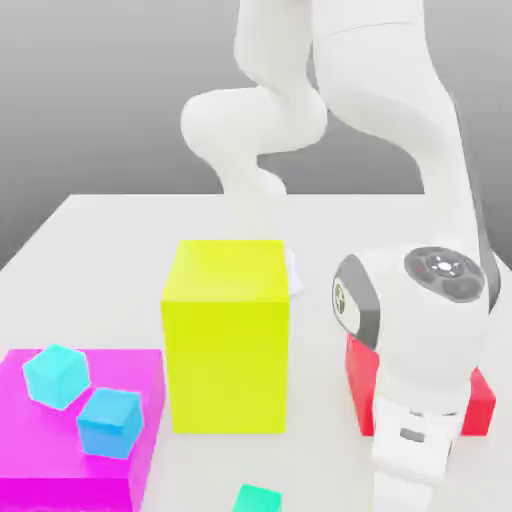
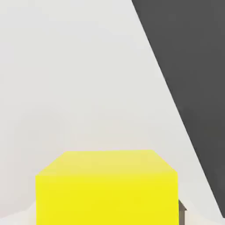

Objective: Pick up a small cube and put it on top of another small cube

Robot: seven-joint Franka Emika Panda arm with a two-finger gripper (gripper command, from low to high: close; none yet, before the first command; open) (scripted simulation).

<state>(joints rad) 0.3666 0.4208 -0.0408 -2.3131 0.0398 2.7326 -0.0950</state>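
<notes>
Cubes first: three small ones in the exterior view; a pale cyan cube (image 1: 56,376) and a deeper blue cube (image 1: 109,422) sit on a flat magenta slab (image 1: 60,480) at lower left of the frame, near each other, the cyan one farther back and turned slightly; whether they touch, cannot tell; both are matte, plain-faced and upright. A third, teal-green cube (image 1: 257,498) lies on the white table (image 1: 100,230) at bottom centre, cut by the frame edge, just beside the slab's corner and in front of a tall yellow block (image 1: 228,335). That block stands mid-frame, far bigger than the cubes, lit top, darker front face. A red block (image 1: 482,400) shows at lower right, mostly hidden behind the wrist. The white arm (image 1: 400,90) comes down from the top of the frame, loops behind the yellow block and ends at lower right; the gripper (image 1: 408,480) points down there and runs off the bottom edge, well apart from the slab's two cubes; its fingers stand apart, one on each side of the yellow box seen in the hand view. Hand view: a yellow box (image 2: 107,189) close to the camera on a white surface, dark backdrop beyond the table edge; whether it is the tall block, cannot tell.
</notes>
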